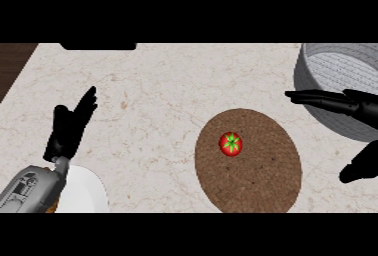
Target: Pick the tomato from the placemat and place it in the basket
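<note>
The right hand [353, 104] was released, fingers straight, overlapping the basket [304, 75] wall; the tomato [231, 144] sat on the placemat [255, 180] to its left. The left hand [68, 131] rested released, farther left.

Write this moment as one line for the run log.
tomato: on placemat | basket: top right | right hand: open, holds nothing, by basket | left hand: open, resting at left

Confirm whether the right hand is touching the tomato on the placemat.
Apart. The head view shows bare placemat and counter between the tomato and the right hand, which is open by the basket.
</note>
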